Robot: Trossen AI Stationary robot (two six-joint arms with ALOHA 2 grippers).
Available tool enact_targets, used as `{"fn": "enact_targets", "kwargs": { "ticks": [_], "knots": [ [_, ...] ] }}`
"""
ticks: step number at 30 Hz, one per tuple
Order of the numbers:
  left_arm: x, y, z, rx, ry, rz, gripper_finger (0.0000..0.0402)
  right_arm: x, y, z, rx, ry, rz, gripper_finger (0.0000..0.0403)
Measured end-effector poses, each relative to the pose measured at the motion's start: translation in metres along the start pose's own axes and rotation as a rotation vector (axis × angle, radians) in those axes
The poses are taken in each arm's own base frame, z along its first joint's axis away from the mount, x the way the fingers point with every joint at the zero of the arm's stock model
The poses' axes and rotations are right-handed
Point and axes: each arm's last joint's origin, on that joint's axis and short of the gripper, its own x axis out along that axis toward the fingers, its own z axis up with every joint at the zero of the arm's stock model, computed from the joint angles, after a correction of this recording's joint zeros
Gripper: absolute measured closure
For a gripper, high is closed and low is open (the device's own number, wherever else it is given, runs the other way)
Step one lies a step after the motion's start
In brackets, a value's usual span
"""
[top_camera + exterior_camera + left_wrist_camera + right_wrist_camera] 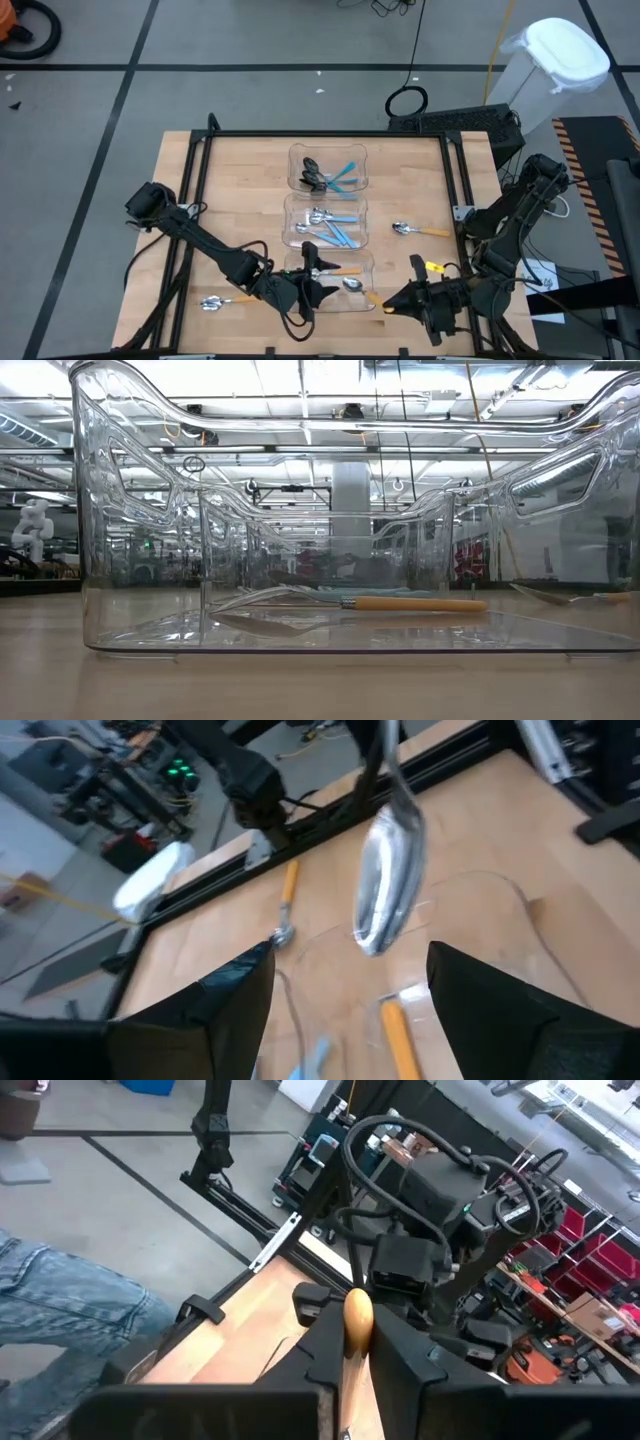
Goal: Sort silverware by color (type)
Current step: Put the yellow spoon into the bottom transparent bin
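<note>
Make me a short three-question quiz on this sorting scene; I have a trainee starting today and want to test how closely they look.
1. True or false: the right gripper is shut on an orange-handled spoon.
2. How many clear bins sit in the row down the middle of the table?
3. Which handle colour shows in the farthest bin: A) light blue, B) orange, C) green?

Key:
1. True; its fingers pinch the handle near the table's front edge.
2. Three.
3. A; dark-bowled spoons with light-blue handles lie there. The left gripper stands open over the nearest bin.
</note>
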Motion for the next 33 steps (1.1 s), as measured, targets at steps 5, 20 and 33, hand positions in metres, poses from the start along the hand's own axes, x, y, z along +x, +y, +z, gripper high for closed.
{"fn": "enact_targets", "kwargs": {
  "ticks": [5, 20, 33],
  "knots": [
    [-0.001, -0.002, 0.0, 0.005, -0.01, -0.032, 0.0144, 0.0, 0.0, 0.001, -0.003, -0.008, -0.002, 0.0377],
    [0.012, 0.0, 0.0, -0.034, -0.07, -0.127, 0.0147, 0.0, -0.002, 0.002, 0.002, -0.002, -0.048, 0.0378],
    [0.03, -0.003, -0.005, 0.013, -0.106, -0.019, 0.0273, 0.0, -0.002, 0.002, 0.002, -0.001, -0.048, 0.0377]
  ]
}}
